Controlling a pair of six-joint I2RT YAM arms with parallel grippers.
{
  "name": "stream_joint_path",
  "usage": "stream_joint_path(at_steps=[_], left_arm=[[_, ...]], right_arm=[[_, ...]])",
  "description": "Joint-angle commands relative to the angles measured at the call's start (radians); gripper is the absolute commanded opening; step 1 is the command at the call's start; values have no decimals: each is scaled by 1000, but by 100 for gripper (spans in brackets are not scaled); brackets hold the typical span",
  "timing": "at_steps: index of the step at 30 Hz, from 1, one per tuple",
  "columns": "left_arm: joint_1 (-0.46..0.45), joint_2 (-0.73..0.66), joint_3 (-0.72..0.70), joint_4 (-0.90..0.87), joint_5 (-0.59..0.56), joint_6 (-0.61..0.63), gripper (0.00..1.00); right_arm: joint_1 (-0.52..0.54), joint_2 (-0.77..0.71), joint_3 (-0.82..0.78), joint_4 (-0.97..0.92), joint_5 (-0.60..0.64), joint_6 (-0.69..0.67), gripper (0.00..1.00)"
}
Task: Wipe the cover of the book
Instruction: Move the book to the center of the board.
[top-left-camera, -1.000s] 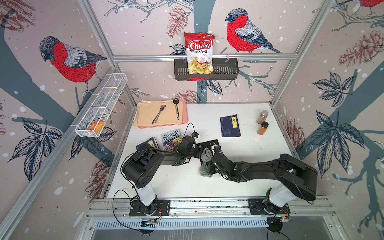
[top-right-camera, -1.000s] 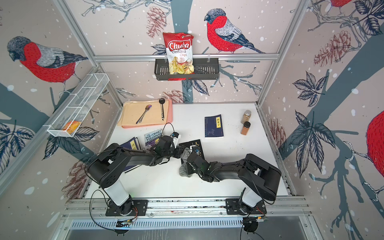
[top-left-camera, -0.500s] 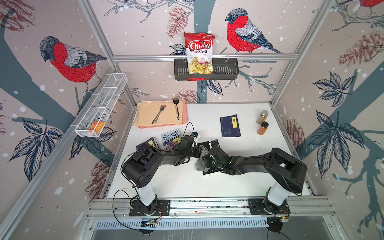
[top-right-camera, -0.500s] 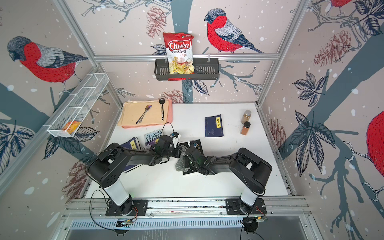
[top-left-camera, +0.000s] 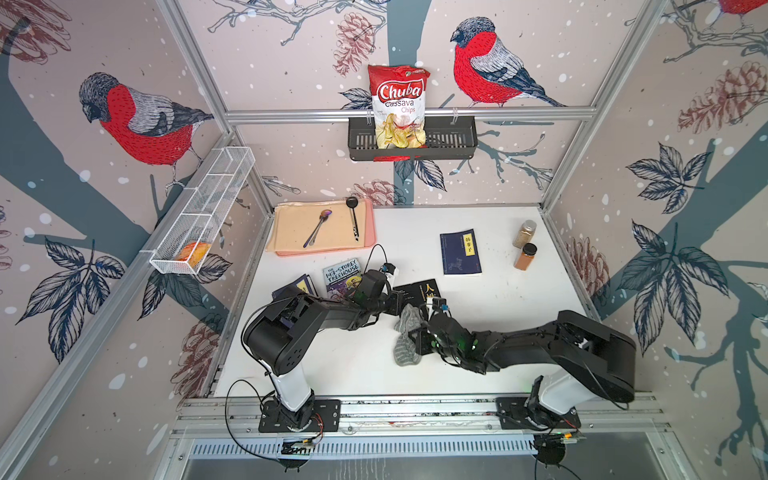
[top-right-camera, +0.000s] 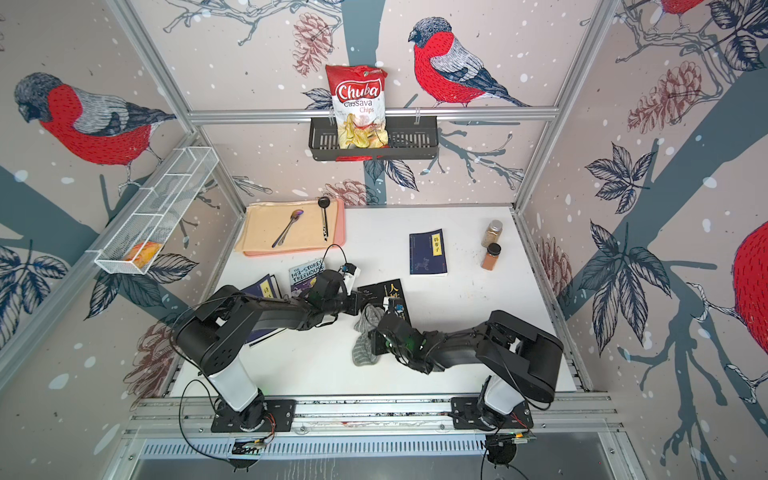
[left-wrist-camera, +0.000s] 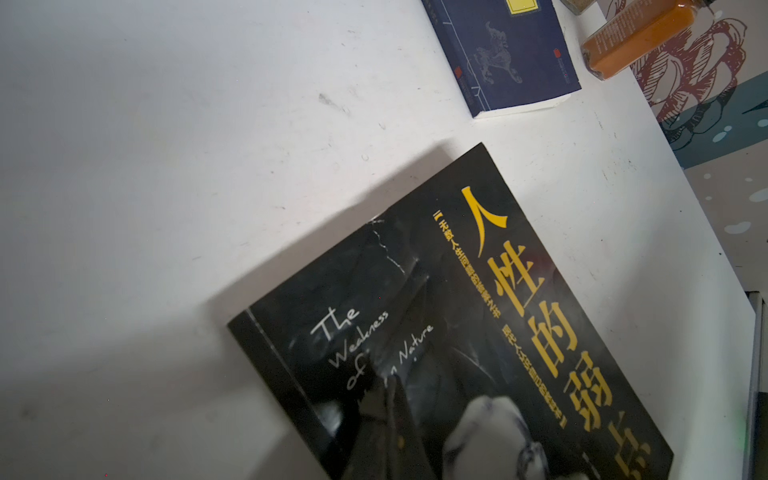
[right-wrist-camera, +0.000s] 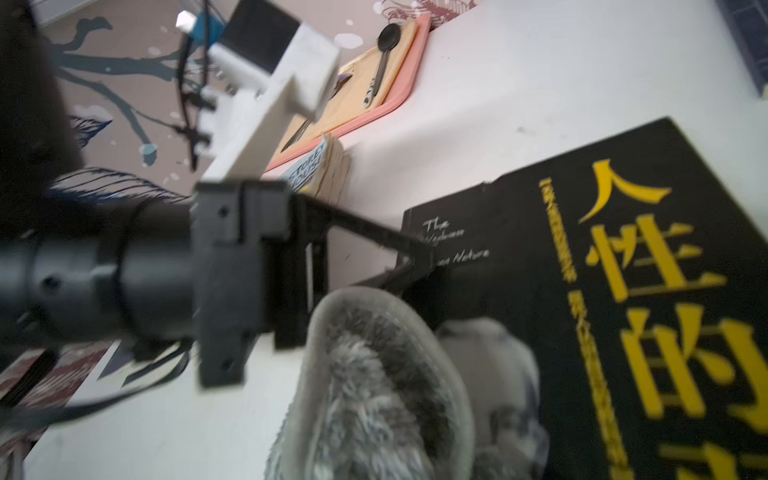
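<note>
The black book (top-left-camera: 419, 290) lies near the middle of the table (top-left-camera: 498, 299), its cover reading "The Weakness of … Nature" in thin white script beside large yellow Chinese characters. The left hand (top-left-camera: 400, 301), fingers together, rests its tips on that cover near the spine, while the right hand (top-left-camera: 417, 334) is clamped on a fluffy grey cloth (top-left-camera: 403, 353) at the book's near edge. Close by lies a paperback (top-left-camera: 341, 274) marked "143-Storey Treehouse"; a "Chuba Cassava Chips" bag (top-left-camera: 399, 106) stands in the wall basket (top-left-camera: 453, 141).
</note>
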Motion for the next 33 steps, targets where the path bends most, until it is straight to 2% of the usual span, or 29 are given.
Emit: stream_joint_path(at_steps=[1, 6, 12, 16, 20, 25, 29, 33], left_arm=[[7, 20, -14, -226, -96, 24, 0], [8, 2, -20, -232, -108, 26, 0], [14, 9, -17, -229, -103, 28, 0], [13, 8, -17, -224, -100, 28, 0], [13, -1, -20, -219, -101, 26, 0], [13, -15, -34, -207, -91, 16, 0], [13, -14, -37, -205, -94, 15, 0], [14, -10, -33, -201, -94, 26, 0]], right_arm=[[-84, 71, 53, -216, 12, -105, 0], [-76, 58, 81, -275, 14, -121, 0], [51, -150, -93, -408, 74, 30, 0], [26, -255, -188, -377, 77, 68, 2], [-98, -183, -127, -292, 44, -46, 1], [-227, 54, 87, -221, -44, -176, 0], [-227, 151, 181, -250, -33, -201, 0], [-165, 88, 100, -326, 61, -163, 0]])
